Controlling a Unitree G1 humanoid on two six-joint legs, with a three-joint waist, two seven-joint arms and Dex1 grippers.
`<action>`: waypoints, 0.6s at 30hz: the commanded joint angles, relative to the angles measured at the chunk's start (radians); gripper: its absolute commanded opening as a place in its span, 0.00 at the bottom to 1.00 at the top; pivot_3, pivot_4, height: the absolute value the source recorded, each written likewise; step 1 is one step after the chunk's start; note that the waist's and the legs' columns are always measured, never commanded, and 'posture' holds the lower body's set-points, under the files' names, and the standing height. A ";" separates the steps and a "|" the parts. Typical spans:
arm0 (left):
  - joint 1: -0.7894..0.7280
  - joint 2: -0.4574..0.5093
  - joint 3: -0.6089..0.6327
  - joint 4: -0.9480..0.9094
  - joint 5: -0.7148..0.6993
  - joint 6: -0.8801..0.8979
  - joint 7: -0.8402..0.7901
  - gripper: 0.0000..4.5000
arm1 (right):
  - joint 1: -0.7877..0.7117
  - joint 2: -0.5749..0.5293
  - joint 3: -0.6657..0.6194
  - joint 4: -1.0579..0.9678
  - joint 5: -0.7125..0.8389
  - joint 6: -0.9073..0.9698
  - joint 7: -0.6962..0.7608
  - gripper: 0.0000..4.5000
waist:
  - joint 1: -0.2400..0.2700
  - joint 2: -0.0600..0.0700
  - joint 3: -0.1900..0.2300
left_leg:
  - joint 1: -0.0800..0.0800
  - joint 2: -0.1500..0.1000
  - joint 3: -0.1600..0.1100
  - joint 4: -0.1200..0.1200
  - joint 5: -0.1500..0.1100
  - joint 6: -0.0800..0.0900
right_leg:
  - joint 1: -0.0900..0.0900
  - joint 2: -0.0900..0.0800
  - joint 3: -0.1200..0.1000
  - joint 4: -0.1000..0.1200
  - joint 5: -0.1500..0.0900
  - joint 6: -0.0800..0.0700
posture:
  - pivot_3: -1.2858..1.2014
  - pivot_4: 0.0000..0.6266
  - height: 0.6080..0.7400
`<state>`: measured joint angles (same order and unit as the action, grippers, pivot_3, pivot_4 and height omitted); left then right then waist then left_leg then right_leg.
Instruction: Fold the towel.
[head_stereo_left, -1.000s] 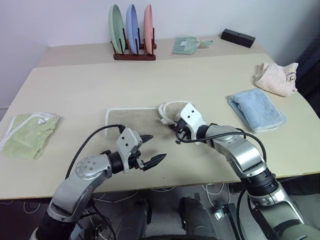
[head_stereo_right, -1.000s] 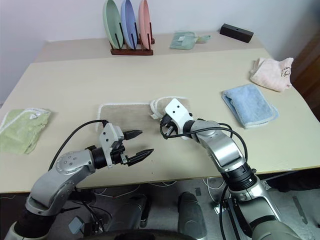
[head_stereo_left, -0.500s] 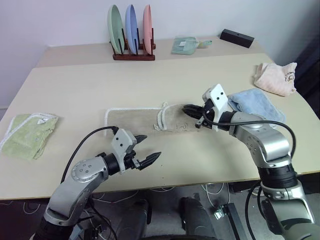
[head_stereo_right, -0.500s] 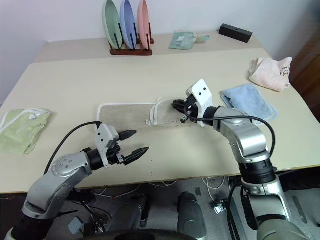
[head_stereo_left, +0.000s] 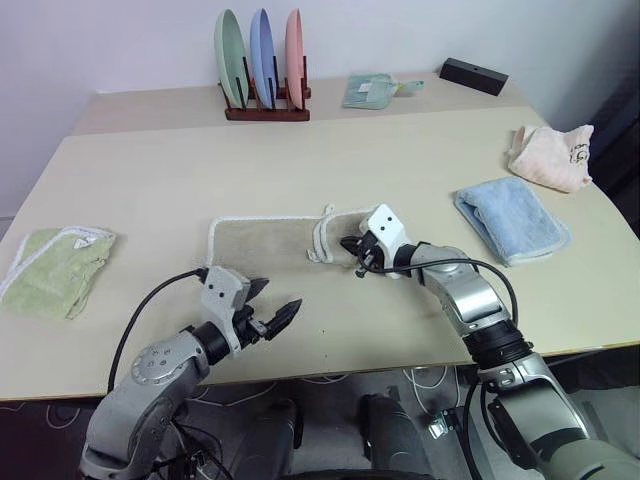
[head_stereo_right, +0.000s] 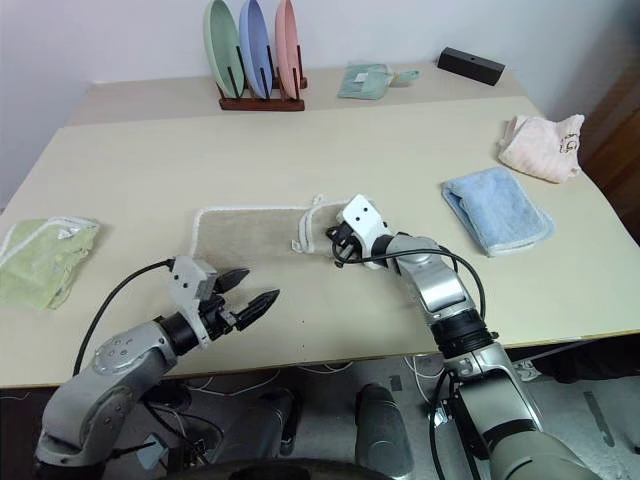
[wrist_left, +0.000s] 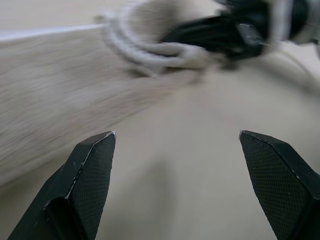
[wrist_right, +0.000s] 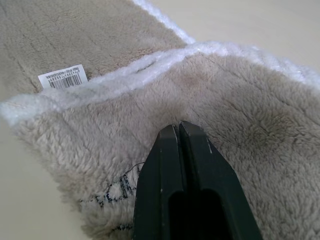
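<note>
Two claws over one partly folded towel, right claw resting shut on its turned-over flap.

One half second ago the right claw (head_stereo_left: 352, 252) was raised toward the right side of the bench (head_stereo_left: 150, 170); it has now swung back left and down, its fingers (wrist_right: 179, 137) pressed shut against the nap of the beige towel (head_stereo_left: 262, 241). No cloth is pinched between them. The towel lies mid-bench, its right end doubled over with the white edging bunched, so the fold reads as begun but not squared. The left claw (head_stereo_left: 274, 306) has drawn back toward the near bench edge, jaws spread wide and empty, hovering just short of the towel's near hem. The right forearm reaches in low from the right, aimed left; the left forearm is tucked close, pointing forward and right.
</note>
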<state>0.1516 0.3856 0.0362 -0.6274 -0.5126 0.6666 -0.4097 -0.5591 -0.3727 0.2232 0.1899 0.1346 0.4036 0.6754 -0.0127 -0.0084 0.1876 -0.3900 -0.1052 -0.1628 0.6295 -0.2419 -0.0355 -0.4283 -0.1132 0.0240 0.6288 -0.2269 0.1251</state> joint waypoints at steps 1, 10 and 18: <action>0.022 -0.071 0.105 -0.054 -0.099 0.089 0.122 1.00 | -0.049 -0.012 -0.098 -0.095 0.069 0.017 0.016 0.22 | 0.001 0.000 0.000 | 0.000 0.000 0.000 0.000 0.000 0.000 | 0.000 0.000 0.000 0.000 0.000 0.000 | 0.52 0.24 1.00; -0.044 -0.371 0.335 0.005 -0.515 0.258 0.605 1.00 | -0.084 -0.084 -0.098 -0.353 0.177 0.017 0.203 0.99 | 0.005 -0.002 -0.001 | 0.000 0.000 -0.002 0.001 0.000 0.000 | 0.002 0.000 -0.002 0.000 0.000 0.000 | 0.52 0.24 1.00; -0.294 -0.449 0.432 0.263 -0.591 0.172 0.918 0.94 | -0.047 -0.063 -0.080 -0.387 0.191 0.024 0.190 1.00 | 0.026 -0.003 -0.002 | 0.000 -0.001 0.002 0.002 0.000 -0.001 | 0.002 0.000 -0.001 0.000 0.000 0.000 | 0.52 0.24 1.00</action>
<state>-0.1426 -0.0644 0.4232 -0.4274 -1.1100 0.8725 0.4489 -0.6082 -0.4397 0.1443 -0.1550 0.3214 0.4436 0.8695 0.0130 -0.0110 0.1858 -0.3894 -0.1058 -0.1600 0.6320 -0.2415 -0.0366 -0.4261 -0.1134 0.0226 0.6286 -0.2269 0.1253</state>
